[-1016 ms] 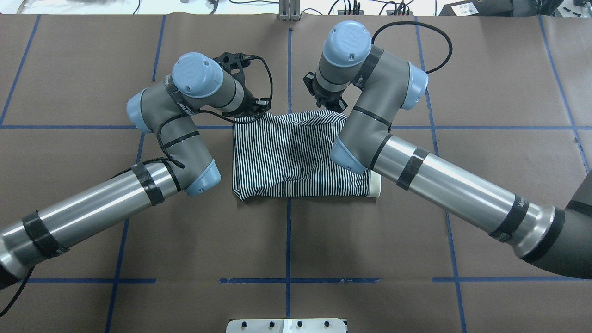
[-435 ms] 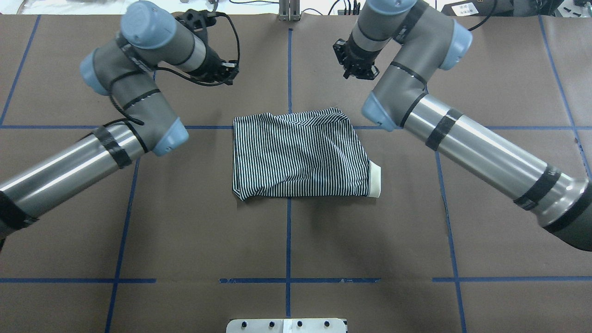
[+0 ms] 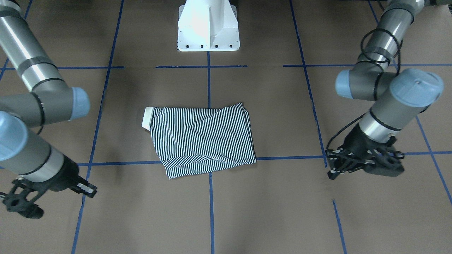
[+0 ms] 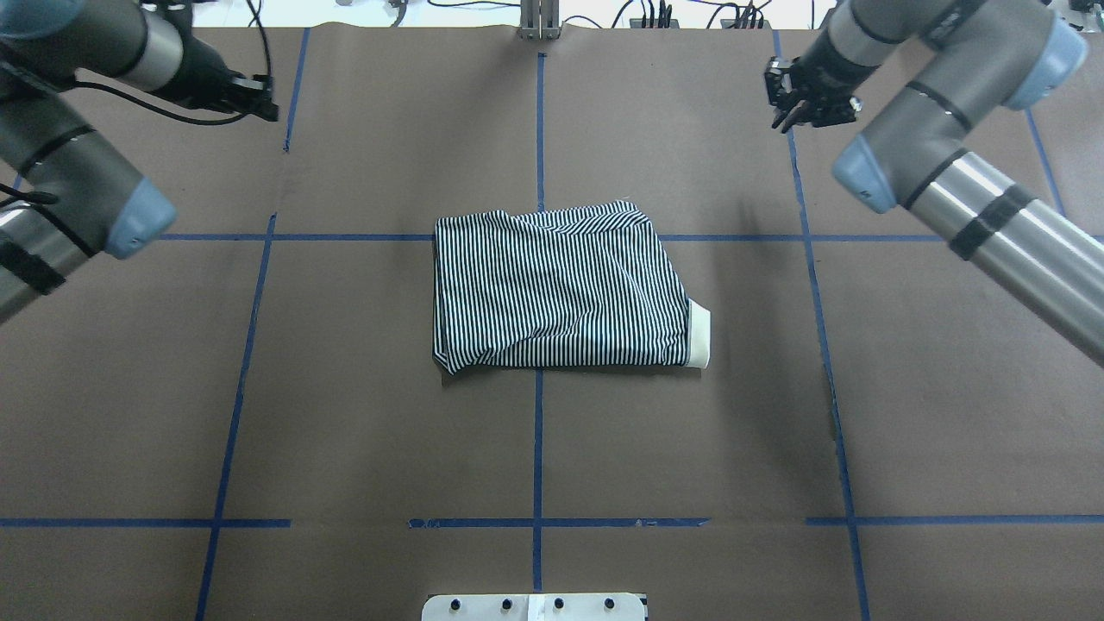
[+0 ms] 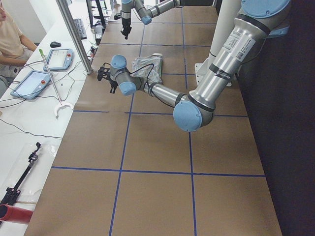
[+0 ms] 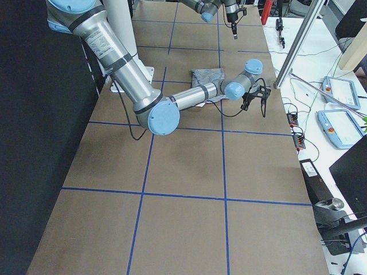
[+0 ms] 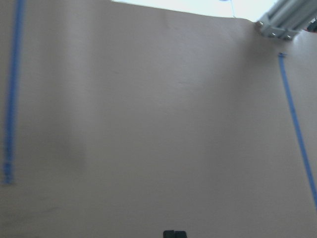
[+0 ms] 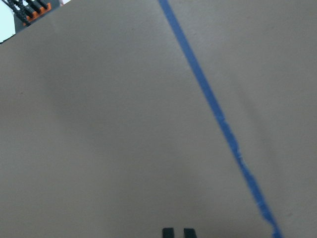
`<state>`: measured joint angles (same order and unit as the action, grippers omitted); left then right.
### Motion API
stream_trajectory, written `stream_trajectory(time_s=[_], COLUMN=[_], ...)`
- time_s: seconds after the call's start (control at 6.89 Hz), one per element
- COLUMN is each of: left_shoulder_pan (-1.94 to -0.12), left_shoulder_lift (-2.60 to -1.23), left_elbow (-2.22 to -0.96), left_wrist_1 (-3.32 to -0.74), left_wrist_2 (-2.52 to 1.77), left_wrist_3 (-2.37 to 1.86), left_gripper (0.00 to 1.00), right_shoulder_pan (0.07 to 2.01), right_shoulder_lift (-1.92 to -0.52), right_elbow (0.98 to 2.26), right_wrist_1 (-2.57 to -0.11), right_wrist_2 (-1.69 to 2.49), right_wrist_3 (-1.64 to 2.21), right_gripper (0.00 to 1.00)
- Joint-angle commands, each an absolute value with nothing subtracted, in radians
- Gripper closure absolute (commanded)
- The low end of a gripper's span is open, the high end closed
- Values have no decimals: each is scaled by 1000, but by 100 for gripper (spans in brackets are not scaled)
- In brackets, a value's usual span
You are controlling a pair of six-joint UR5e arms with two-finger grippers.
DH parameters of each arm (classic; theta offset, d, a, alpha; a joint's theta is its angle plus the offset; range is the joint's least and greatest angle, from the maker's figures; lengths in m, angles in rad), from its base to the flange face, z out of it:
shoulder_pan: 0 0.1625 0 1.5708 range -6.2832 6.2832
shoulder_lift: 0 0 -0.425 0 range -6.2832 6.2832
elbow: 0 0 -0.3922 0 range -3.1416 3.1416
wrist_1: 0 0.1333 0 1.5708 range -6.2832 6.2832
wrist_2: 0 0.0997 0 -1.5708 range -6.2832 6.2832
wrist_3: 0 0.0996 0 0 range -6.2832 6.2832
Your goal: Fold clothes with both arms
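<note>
Final step, apparently: the polo shirt (image 4: 552, 293) lay folded at mid-surface (image 4: 345, 388), the left pincer (image 7: 174, 233) together and the right pincer (image 8: 179, 232) slightly apart, both well clear; next, probably only withdrawal.

— Any sight of buttons or logo on the shirt (image 4: 556, 289)?
— Tucked inside the fold, sleeves likewise. Can make out only a strip of the cream collar (image 4: 700, 336) (right edge, from overhead).
— And the arms?
— Cropped overhead: the left arm (image 4: 60, 159) at the left edge, the right arm (image 4: 1000, 228) at the right.
— Wrist views?
— Clipped at the bottom edge, down to the left fingertips (image 7: 169, 234) and right fingertips (image 8: 168, 232) (first pair touching, second a slit apart). Smeared with blur along the blue tape line (image 7: 12, 99) on the left one.
— Side views?
— Too small to judge the far right gripper (image 5: 126, 33) or far left gripper (image 6: 234, 31). Cuts the operator (image 5: 10, 37) off at the frame's edge.
</note>
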<state>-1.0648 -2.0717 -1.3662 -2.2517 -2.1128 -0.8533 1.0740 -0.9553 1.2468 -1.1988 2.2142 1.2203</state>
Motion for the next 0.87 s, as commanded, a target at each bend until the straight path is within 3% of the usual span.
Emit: stream_trajectory(time_s=[0.0, 0.44, 0.73], left_shoulder_pan=[-1225, -1452, -1511], left_shoulder_lift=[-1956, -1804, -1691], left_elbow=[-1384, -1385, -1423], left_wrist_1=[-2234, -2148, -2083], left_wrist_2=[-2147, -2374, -2419], left_wrist_3=[-572, -312, -171], left_gripper=[100, 100, 82], right_shoulder_pan=[1227, 1395, 1504], right_shoulder_lift=[-1134, -1288, -1298], right_elbow=[1325, 1327, 1330], right_wrist_1=[-1200, -1239, -1423], right_wrist_2=[2285, 2335, 2365], right_wrist_3=[926, 473, 173], right_gripper=[0, 0, 0])
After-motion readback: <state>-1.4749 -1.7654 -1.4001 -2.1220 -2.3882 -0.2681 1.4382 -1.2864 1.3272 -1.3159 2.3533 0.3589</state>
